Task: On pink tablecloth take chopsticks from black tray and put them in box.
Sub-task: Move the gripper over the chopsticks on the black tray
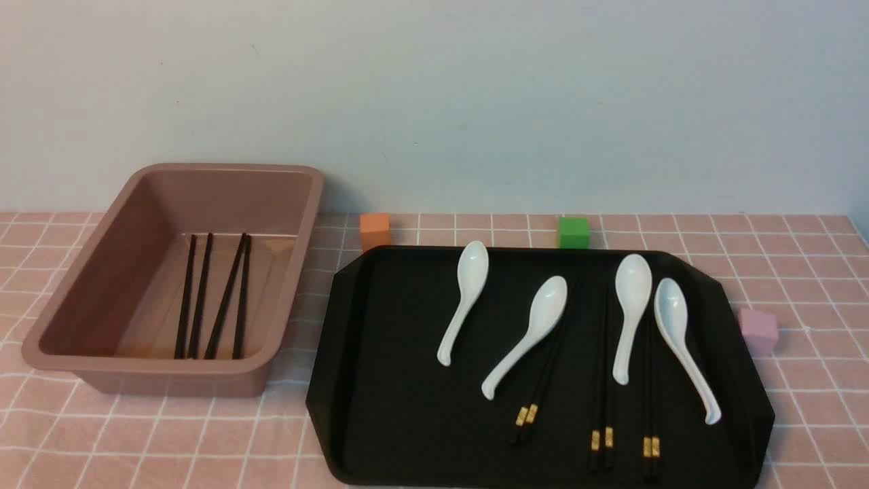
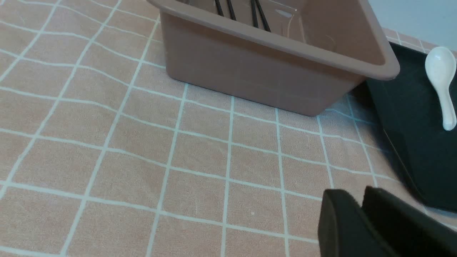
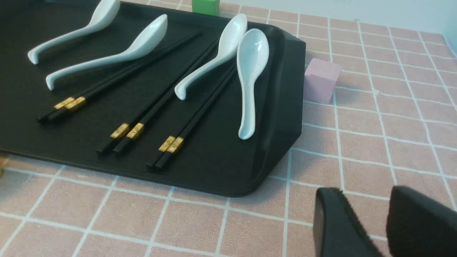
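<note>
On the pink tablecloth (image 1: pixel 815 380) the black tray (image 1: pixel 394 407) holds three pairs of chopsticks (image 1: pixel 526 414) (image 1: pixel 601 438) (image 1: pixel 652 447), partly under white spoons. They also show in the right wrist view (image 3: pixel 126 131). The box (image 1: pixel 176 382) stands to the tray's left with two pairs of chopsticks (image 1: pixel 197 299) lying inside. Neither gripper shows in the front view. My left gripper (image 2: pixel 357 194) is slightly open and empty, low over the cloth before the box (image 2: pixel 257 71). My right gripper (image 3: pixel 367 194) is open and empty, over the cloth off the tray's near right corner (image 3: pixel 221 167).
Several white spoons (image 1: pixel 468 299) lie on the tray over and beside the chopsticks. An orange cube (image 1: pixel 375 231) and a green cube (image 1: pixel 574 232) stand behind the tray. A pink cube (image 1: pixel 758 331) stands at its right edge. A wall closes the back.
</note>
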Motion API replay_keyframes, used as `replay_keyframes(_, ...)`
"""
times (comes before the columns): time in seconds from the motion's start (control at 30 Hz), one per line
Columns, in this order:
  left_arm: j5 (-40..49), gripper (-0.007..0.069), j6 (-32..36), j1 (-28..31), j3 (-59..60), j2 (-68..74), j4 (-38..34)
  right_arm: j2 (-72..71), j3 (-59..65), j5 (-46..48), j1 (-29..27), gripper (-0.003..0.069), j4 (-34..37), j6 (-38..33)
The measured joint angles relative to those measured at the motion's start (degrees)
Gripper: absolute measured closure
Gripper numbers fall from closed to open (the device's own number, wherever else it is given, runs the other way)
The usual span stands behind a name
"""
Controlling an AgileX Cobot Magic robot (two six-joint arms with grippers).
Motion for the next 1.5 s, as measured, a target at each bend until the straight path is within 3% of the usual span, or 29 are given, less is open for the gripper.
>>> replay_keyframes(1.5, 0.00, 0.0492, 0.00, 0.00, 0.00, 0.00, 0.00, 0.00, 0.06, -1.34, 0.00, 0.0419, 0.32, 0.00)
